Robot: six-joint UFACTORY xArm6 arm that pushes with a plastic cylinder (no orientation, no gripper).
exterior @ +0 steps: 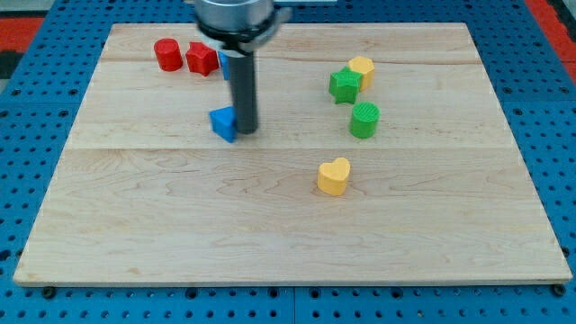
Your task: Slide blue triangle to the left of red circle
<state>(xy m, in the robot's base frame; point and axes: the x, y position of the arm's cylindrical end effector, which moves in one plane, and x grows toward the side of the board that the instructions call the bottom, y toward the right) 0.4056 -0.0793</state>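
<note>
The blue triangle (pixel 223 123) lies on the wooden board left of centre. My tip (pixel 246 131) stands right beside it, touching its right side. The red circle (pixel 166 54) is a red cylinder at the view's top left. A red star (pixel 202 58) sits just right of it. A second blue block (pixel 225 65) peeks out behind the rod, right of the red star, mostly hidden.
A green star (pixel 345 85) and a yellow block (pixel 363 68) sit together at the upper right. A green cylinder (pixel 364 119) stands below them. A yellow heart (pixel 333 176) lies near the centre right. The board's edge (pixel 54 171) meets a blue pegboard.
</note>
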